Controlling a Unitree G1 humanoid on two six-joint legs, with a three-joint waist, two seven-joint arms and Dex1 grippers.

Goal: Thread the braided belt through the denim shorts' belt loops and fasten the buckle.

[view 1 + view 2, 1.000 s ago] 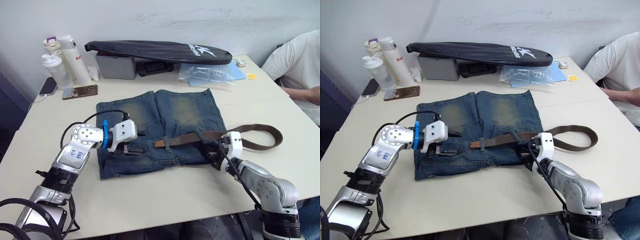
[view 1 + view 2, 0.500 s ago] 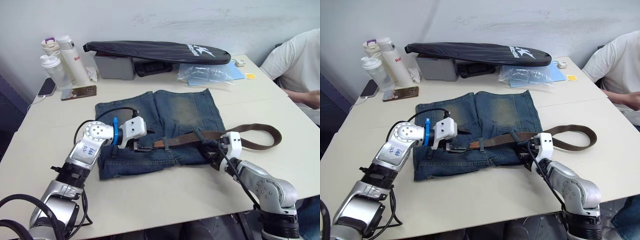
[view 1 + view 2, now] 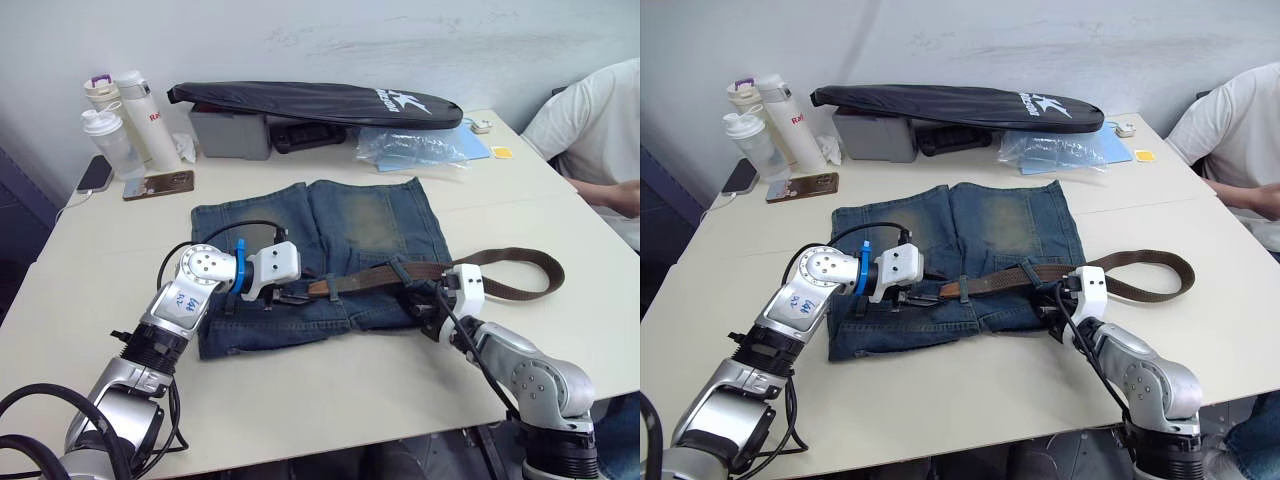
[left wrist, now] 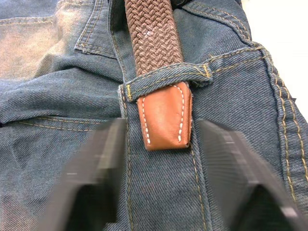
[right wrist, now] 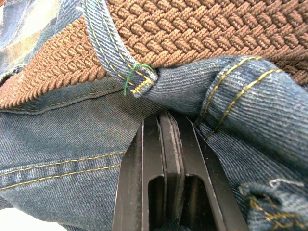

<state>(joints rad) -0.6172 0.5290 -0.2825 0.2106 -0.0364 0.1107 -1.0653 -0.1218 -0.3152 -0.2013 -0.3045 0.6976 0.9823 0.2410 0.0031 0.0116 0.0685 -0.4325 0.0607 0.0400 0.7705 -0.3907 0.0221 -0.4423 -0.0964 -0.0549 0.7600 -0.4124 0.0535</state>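
Observation:
The denim shorts (image 3: 370,215) lie flat mid-table. The braided belt (image 3: 500,262) runs along the waistband and curls off to the right. Its tan leather end (image 4: 164,115) pokes out from under a belt loop (image 4: 163,79). My left gripper (image 3: 292,293) is open, with one finger (image 4: 103,178) on each side of that tan end, not touching it. Shut, my right gripper (image 5: 163,118) presses its tips into the waistband fold by another belt loop (image 5: 115,48), just under the belt (image 5: 192,29). The buckle is hidden.
A long black bag (image 3: 320,102) lies on a grey box (image 3: 232,132) at the back. Bottles (image 3: 120,120) and a phone (image 3: 160,183) stand at the back left. A plastic bag (image 3: 415,148) is behind the shorts. A person (image 3: 600,120) sits at the right.
My left gripper has moved right along the waistband, up to the belt's tan end. The right gripper has stayed at the shorts' right edge.

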